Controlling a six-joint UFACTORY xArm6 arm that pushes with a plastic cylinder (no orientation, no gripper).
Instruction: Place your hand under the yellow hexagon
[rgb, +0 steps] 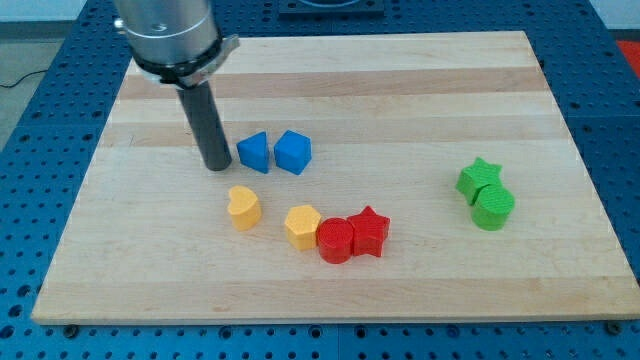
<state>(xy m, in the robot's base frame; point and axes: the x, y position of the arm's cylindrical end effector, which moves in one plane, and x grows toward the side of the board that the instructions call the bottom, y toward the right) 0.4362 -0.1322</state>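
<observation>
The yellow hexagon (302, 226) lies on the wooden board (400, 90) a little below the middle, touching the red cylinder (335, 240) on its right. My tip (217, 166) is up and to the left of the hexagon, just left of the blue triangle (253, 152). A yellow heart (243, 207) lies between my tip and the hexagon, below my tip.
A blue cube-like block (293, 152) sits right of the blue triangle. A red star (370, 232) touches the red cylinder's right side. A green star (478, 179) and a green cylinder (493, 208) sit together at the view's right.
</observation>
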